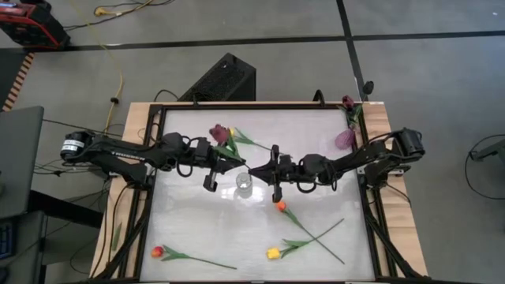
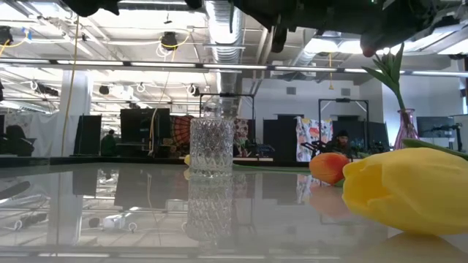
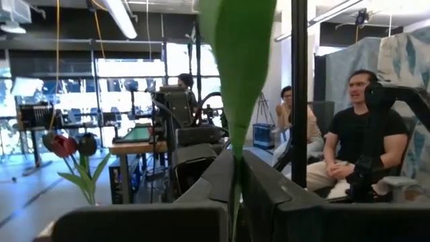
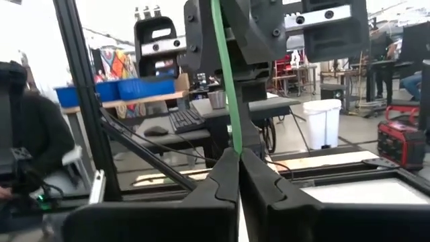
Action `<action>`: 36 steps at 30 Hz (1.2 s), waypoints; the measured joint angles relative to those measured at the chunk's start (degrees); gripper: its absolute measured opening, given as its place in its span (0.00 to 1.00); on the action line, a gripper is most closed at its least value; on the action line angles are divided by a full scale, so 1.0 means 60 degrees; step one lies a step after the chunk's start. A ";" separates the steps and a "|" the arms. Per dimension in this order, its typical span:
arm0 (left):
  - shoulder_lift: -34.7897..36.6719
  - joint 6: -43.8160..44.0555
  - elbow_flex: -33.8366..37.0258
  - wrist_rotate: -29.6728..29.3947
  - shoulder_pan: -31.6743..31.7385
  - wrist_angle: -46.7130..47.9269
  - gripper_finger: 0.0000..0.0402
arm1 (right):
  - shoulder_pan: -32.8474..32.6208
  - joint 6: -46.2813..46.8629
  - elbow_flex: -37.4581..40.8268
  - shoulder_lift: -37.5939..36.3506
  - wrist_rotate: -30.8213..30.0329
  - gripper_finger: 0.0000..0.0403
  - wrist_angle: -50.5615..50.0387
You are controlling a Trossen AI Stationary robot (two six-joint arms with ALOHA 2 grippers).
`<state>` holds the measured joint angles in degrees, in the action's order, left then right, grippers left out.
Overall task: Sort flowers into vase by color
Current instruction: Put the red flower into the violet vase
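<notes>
Green stem (image 4: 227, 81) is what you have both grippers pinching above the glass vase (image 1: 244, 184) at mid-table, left gripper (image 1: 239, 164) and right gripper (image 1: 260, 169) holding it at separate points, and its flower head is plain to see by the left gripper from above.

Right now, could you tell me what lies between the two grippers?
In the high view, a green flower stem spans from left gripper to right gripper, above the glass vase.
</notes>
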<state>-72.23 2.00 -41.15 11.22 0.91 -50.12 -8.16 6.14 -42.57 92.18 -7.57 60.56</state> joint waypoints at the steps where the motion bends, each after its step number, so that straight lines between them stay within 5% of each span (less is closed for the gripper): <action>1: 0.0000 0.0076 0.0001 0.0000 0.0000 0.0055 0.01 | -0.0020 -0.0177 0.0000 -0.0024 0.0000 0.10 -0.0106; 12: 0.0251 0.0945 0.0004 -0.0524 0.0000 0.1255 0.00 | -0.0072 -0.0602 0.0004 -0.1322 0.0010 0.39 -0.2649; 18: 0.0133 0.1447 0.0007 -0.1144 0.0000 0.1825 0.00 | -0.0069 -0.0869 -0.0010 -0.1574 0.0011 0.50 -0.2684; 36: -0.0437 0.1770 0.0007 -0.1228 0.0000 0.1510 0.00 | -0.0006 -0.1567 -0.1700 -0.0944 -0.0772 0.47 -0.5211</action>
<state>-74.85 12.62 -41.10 3.85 0.91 -41.06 -8.20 -3.26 -52.77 86.52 -12.21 29.29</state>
